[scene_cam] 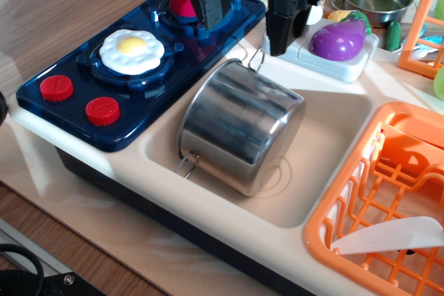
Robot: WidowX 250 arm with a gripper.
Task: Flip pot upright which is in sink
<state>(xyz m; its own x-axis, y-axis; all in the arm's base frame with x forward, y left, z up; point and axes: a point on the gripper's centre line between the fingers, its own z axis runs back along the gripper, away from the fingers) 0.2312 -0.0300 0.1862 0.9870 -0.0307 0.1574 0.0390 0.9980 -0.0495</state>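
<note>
The shiny steel pot lies tipped on its side in the cream sink. Its opening faces left toward the sink wall and cannot be seen. One wire handle sticks out at the lower left and the other at the top. My black gripper hangs above the sink's far edge, just over the pot's upper handle. Its two fingers are spread apart with nothing between them and do not touch the pot.
A blue toy stove with a fried egg and red knobs borders the sink on the left. A purple eggplant on a white board and a small steel bowl stand behind. An orange dish rack sits at the right.
</note>
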